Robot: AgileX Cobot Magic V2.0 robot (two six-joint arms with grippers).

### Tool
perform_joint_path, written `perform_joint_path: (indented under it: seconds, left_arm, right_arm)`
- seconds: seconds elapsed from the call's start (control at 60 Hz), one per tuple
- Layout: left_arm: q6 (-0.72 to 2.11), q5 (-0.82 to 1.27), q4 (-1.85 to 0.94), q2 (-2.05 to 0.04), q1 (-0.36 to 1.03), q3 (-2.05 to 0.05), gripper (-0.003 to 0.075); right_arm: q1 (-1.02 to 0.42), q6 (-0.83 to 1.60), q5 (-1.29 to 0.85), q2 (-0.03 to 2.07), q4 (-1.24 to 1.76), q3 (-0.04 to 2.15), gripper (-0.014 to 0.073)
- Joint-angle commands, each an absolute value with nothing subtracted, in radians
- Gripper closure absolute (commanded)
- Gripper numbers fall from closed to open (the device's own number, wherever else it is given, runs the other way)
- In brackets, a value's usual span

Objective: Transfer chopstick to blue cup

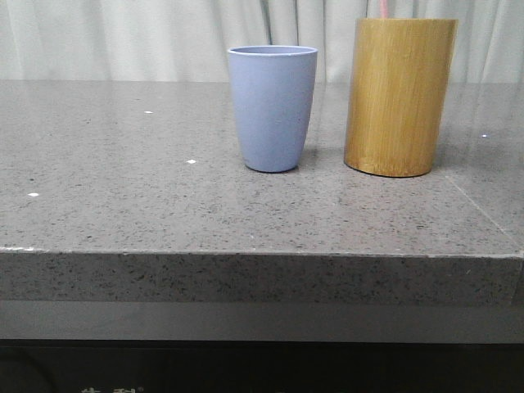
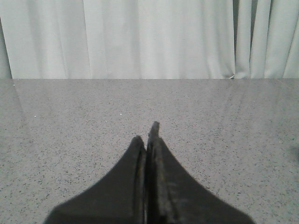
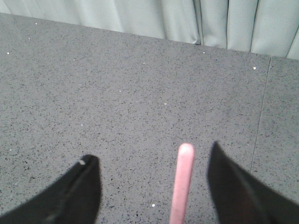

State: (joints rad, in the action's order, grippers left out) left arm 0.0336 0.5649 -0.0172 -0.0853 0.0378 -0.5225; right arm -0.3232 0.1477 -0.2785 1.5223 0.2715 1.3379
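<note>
The blue cup point(image 1: 273, 107) stands upright mid-table in the front view, with nothing showing above its rim. To its right stands a taller bamboo cylinder holder point(image 1: 399, 97), and a pale pink chopstick end point(image 1: 383, 8) pokes up from it at the frame's top edge. In the right wrist view my right gripper point(image 3: 152, 161) is open, and the pink chopstick tip point(image 3: 184, 179) rises between its fingers, nearer the right finger point(image 3: 229, 186), not touched. My left gripper point(image 2: 145, 137) is shut and empty over bare counter. Neither gripper shows in the front view.
The grey speckled stone counter point(image 1: 164, 188) ends at a front edge near the camera. White curtains point(image 1: 123, 37) hang behind the table. A seam in the counter point(image 3: 261, 107) runs on the right side.
</note>
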Motion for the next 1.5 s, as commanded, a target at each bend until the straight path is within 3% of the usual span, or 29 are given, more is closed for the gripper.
perform_joint_path:
  seconds: [0.0,0.183,0.367,0.7,1.0,1.483]
  left_arm:
    - [0.034,0.478,-0.026,-0.101,0.037,-0.547,0.0739]
    - [0.034,0.478,-0.026,-0.101,0.037,-0.547,0.0739]
    - [0.034,0.478,-0.026,-0.101,0.037,-0.547,0.0739]
    - [0.034,0.478,-0.026,-0.101,0.037,-0.547,0.0739]
    - [0.034,0.478,-0.026,-0.101,0.037,-0.545,0.0739]
    - [0.034,0.478,-0.026,-0.101,0.037,-0.545,0.0739]
  right_arm:
    - [-0.323,0.151,-0.21,1.484,0.277,1.379,0.0288]
    - [-0.323,0.151,-0.174,1.484,0.277,1.379,0.0538]
    - [-0.323,0.151,-0.17,1.48,0.277,1.379,0.0634]
    - [-0.323,0.152,-0.124,1.352,0.169,1.379,0.0643]
    - [-0.339,0.152,0.049,1.2,0.197,1.379,0.0643]
    - [-0.572,0.152,0.103,1.336,0.268,1.379,0.0643]
